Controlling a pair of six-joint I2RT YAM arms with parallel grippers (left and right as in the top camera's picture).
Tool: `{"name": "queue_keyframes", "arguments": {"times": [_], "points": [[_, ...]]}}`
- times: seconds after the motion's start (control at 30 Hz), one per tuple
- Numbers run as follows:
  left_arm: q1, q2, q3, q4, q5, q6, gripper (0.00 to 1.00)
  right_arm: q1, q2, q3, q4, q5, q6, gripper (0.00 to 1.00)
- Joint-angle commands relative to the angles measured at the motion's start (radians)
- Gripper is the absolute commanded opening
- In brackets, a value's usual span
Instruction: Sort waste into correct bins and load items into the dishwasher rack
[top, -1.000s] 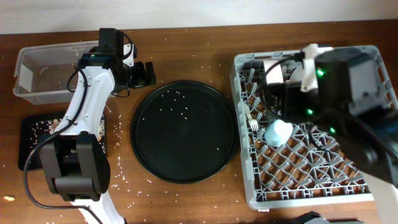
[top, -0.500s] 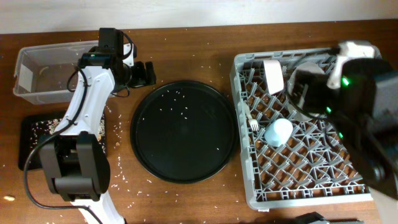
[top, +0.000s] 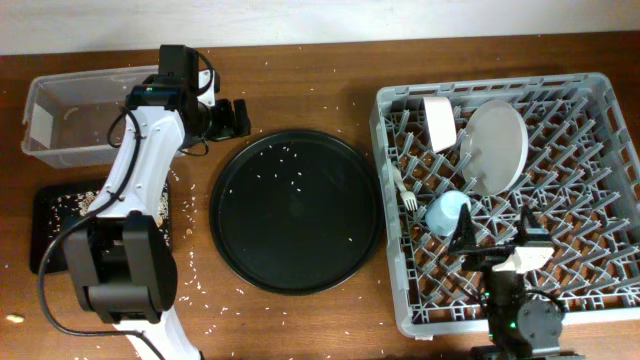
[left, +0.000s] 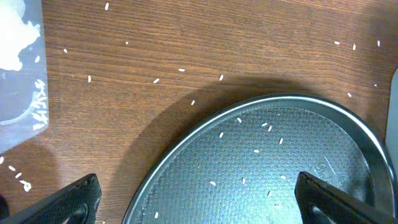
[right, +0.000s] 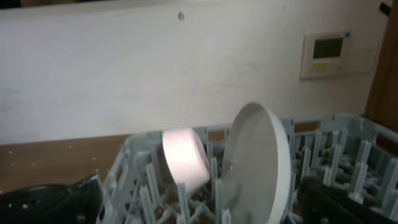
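Note:
The white plate (top: 493, 147) stands on edge in the grey dishwasher rack (top: 590, 190), beside the white bowl (top: 438, 122). The light blue cup (top: 447, 213) and white fork (top: 403, 190) lie in the rack's left part. My right gripper (top: 495, 240) is open and empty at the rack's near side; its wrist view shows the plate (right: 258, 162), bowl (right: 185, 155) and rack (right: 134, 171). My left gripper (top: 235, 118) is open and empty over the round tray's far-left rim (left: 186, 134). The clear box (top: 80, 120) holds some white rice (left: 12, 31). The shallow black tray (top: 50, 230) holds rice.
The large round black tray (top: 295, 210) with scattered rice grains lies between the bins and the rack. Loose rice dots the wooden table around the left arm (top: 140, 170). A small beige scrap (top: 14, 318) lies at the table's front left.
My right arm has drawn back from the far part of the rack to its near side. The plate it covered now stands free in the rack. The left arm has not moved.

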Motion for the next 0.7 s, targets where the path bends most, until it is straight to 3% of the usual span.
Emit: {"name": "queue_keyframes", "arguments": {"times": [0.0, 0.1, 0.67], "points": [[0.006, -0.007, 0.013, 0.002, -0.003, 0.001, 0.99, -0.004, -0.040, -0.064, 0.034, -0.010, 0.004, 0.98], [0.006, -0.007, 0.013, 0.002, -0.003, 0.002, 0.99, -0.004, -0.040, -0.063, -0.119, -0.067, 0.004, 0.99], [0.045, -0.008, 0.013, -0.015, -0.021, 0.002, 0.99, -0.004, -0.037, -0.063, -0.118, -0.102, 0.003, 0.98]]}}
